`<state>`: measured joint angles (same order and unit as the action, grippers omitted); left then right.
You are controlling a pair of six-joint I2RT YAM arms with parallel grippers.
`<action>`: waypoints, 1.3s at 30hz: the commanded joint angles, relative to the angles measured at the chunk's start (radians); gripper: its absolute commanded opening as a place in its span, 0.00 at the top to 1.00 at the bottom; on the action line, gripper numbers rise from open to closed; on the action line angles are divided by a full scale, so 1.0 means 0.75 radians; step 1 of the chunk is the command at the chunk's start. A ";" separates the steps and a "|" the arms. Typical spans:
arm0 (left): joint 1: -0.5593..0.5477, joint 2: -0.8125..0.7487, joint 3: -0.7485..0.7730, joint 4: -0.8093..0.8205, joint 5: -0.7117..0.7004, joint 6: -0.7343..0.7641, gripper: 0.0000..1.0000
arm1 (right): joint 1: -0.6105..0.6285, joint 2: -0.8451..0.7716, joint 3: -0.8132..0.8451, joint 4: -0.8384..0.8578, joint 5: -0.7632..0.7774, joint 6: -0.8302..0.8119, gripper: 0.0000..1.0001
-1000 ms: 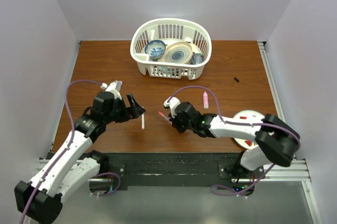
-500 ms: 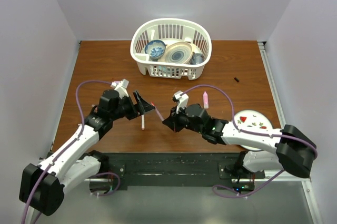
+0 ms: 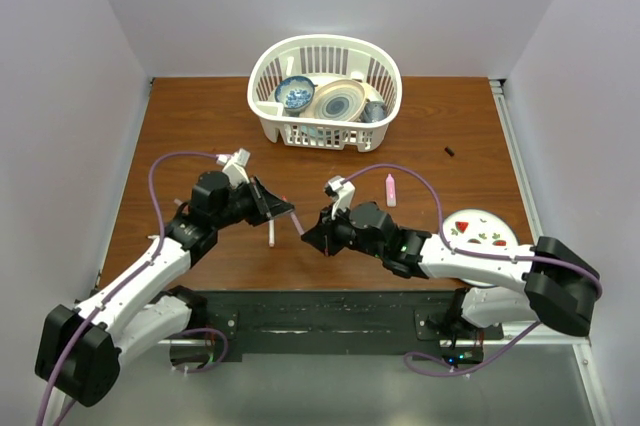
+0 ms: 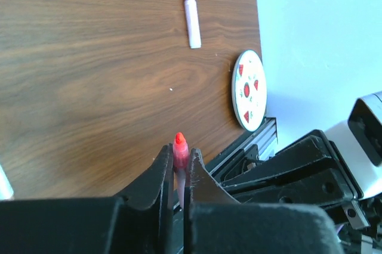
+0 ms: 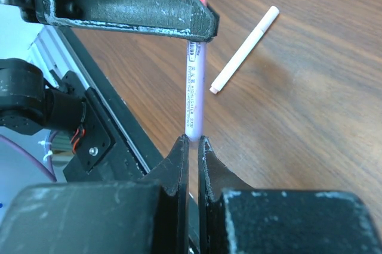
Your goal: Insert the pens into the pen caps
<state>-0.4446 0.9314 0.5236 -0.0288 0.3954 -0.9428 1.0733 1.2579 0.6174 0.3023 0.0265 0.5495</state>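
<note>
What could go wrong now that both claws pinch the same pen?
The left gripper and right gripper clamp one red-tipped pen; if they pull unevenly, it could bend or slip out. A dropped pen might hit the white pen lying below and knock it away.

Wooden table [image 3: 200,116] with basket [image 3: 300,133], plate [image 3: 478,221], pink highlighter [image 3: 390,189], white pen [image 3: 271,233], black cap [image 3: 450,152].

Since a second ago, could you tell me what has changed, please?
Both arms swung inward, and the left tool closed on the red-tipped pen that the right tool already held. The white pen, pink marker and basket stayed put.
</note>
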 commanded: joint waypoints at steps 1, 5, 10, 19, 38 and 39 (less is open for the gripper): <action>-0.004 -0.008 -0.011 0.098 0.101 0.018 1.00 | 0.007 -0.027 0.032 0.106 -0.096 0.012 0.86; -0.006 -0.035 -0.009 0.082 0.193 0.063 1.00 | 0.007 -0.059 0.056 0.061 -0.213 -0.037 0.61; -0.006 -0.082 0.001 0.042 0.262 0.138 1.00 | 0.007 -0.059 0.111 -0.029 -0.246 -0.074 0.60; -0.006 -0.096 0.061 -0.101 0.326 0.238 1.00 | 0.007 -0.035 0.116 0.018 -0.264 -0.062 0.61; -0.004 -0.141 0.155 -0.256 0.135 0.208 0.38 | 0.007 0.043 0.146 0.051 -0.269 0.036 1.00; -0.004 -0.133 0.199 -0.303 0.081 0.206 0.22 | 0.007 0.025 0.158 0.029 -0.248 0.038 1.00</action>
<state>-0.4480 0.8337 0.5541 -0.1612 0.6094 -0.7708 1.0668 1.3151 0.6891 0.3035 -0.1757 0.5674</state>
